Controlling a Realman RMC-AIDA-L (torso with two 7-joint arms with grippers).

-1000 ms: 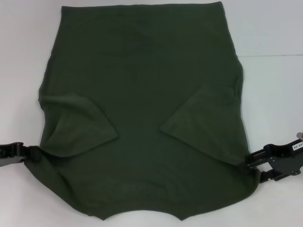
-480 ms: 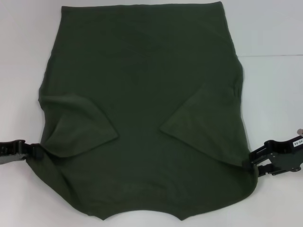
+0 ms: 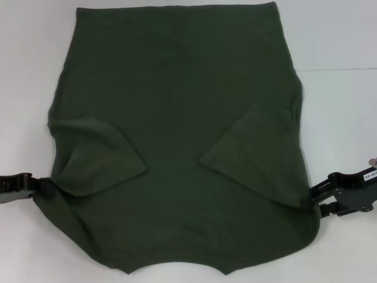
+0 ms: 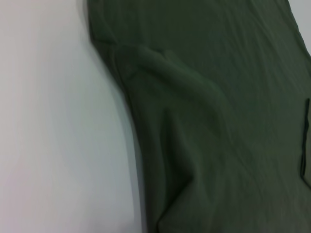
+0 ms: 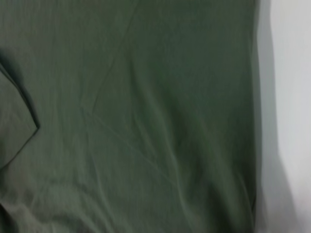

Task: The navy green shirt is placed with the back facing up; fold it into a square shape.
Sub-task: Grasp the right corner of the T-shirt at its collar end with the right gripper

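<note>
Both sleeves lay folded inward on the shirt (image 3: 177,118) while the left gripper (image 3: 44,188) and right gripper (image 3: 311,202), whose claws' state I cannot tell, stayed at the shirt's left and right edges

The white table (image 3: 341,106) carries the navy green shirt (image 3: 177,106) (both sleeves folded inward).

Plain white table (image 3: 341,106), bg only

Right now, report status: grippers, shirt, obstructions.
Left gripper at navy green shirt left edge, right gripper at right edge. Shirt flat, both sleeves folded in. Nothing in the way.
</note>
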